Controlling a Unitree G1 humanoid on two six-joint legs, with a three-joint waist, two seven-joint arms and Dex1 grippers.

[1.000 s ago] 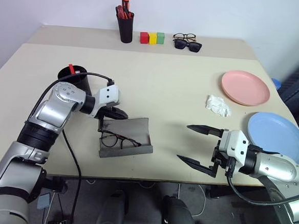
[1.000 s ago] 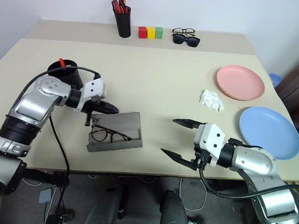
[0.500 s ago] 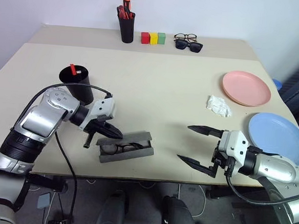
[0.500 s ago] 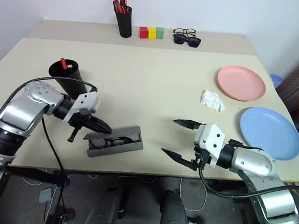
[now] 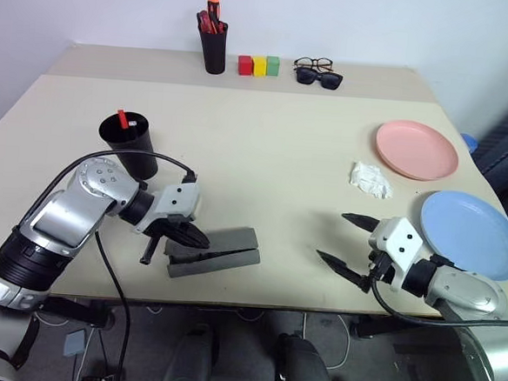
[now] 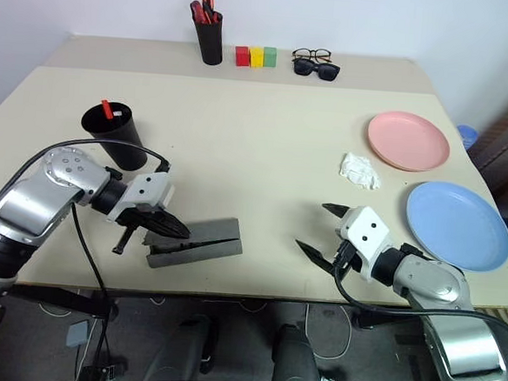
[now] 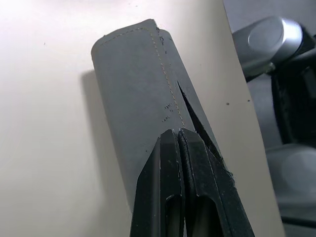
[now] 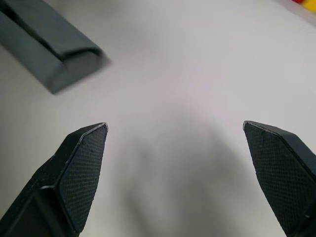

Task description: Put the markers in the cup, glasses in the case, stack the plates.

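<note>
The case (image 5: 212,250) is now closed on the worktop (image 5: 273,166), near the cup (image 5: 128,142); the shut left gripper (image 5: 191,238) presses its lid (glasses inside). The right gripper (image 5: 345,241) stays wide, empty. Plates (image 5: 416,150) remain unstacked.

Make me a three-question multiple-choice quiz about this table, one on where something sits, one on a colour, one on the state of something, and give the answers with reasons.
1. Where does the pink plate lie in the head view?
A. Beyond the blue plate, farther from the robot
B. Stacked on the blue plate
C. Beside the cup

2. What colour is the cap of the marker standing in the cup?
A. Green
B. Red
C. Yellow

3. In what state is the case?
A. Wide open
B. Lid down
C. Standing on end

Answers:
1 A, the two plates lie apart, pink one farther back.
2 B, a red tip shows above the black rim.
3 B, the lid lies on the base, with the shut left gripper pressing on it.
</note>
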